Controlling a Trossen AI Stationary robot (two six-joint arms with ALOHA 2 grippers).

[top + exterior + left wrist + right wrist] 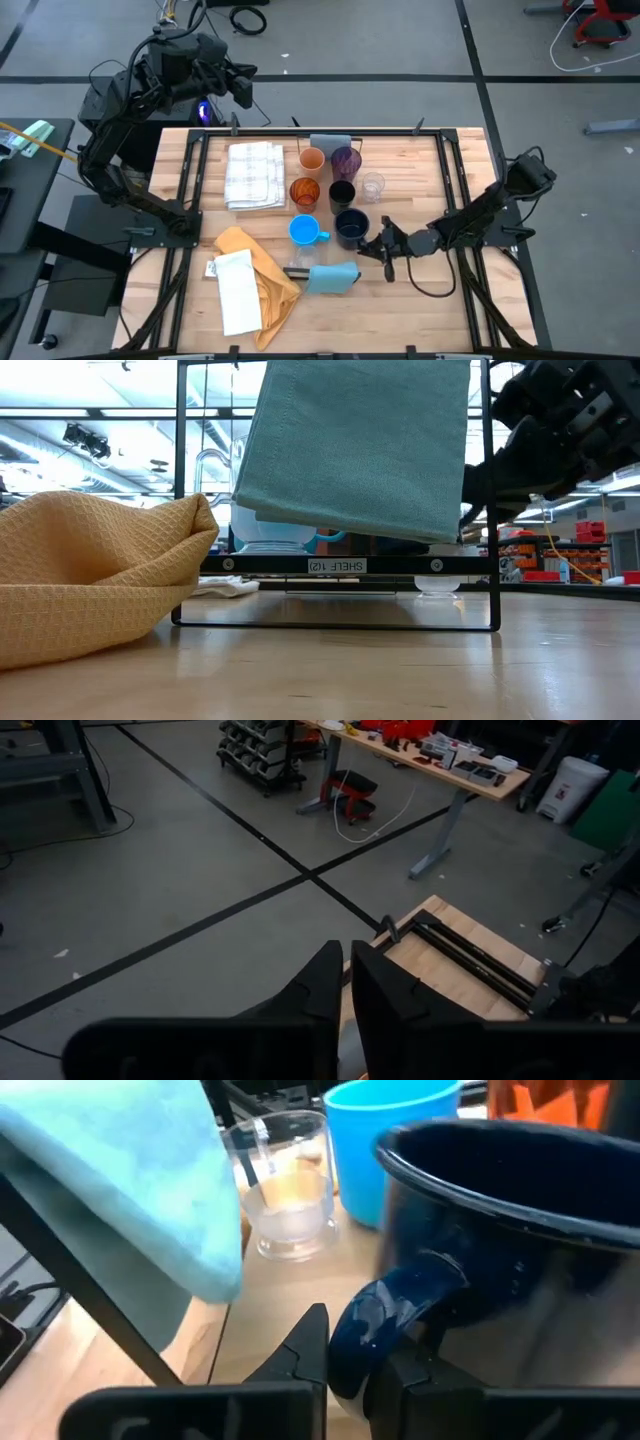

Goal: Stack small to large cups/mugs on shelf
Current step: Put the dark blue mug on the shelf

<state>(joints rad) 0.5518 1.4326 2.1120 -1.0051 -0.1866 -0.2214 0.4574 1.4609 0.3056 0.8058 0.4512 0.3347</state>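
We see the right gripper (348,1355) clamped on the handle of the navy mug (520,1260), its fingers either side; the left gripper (345,985) rests closed off-table.

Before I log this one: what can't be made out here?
- Low view: teal cloth draped over the rack hides nearly all cups behind it.
- Right wrist view: navy mug cut off by the edge; the fingers close on its handle, but the rim's far side is unseen.
- Left wrist view: floor, a table corner and a cluttered workbench beyond; no cups.
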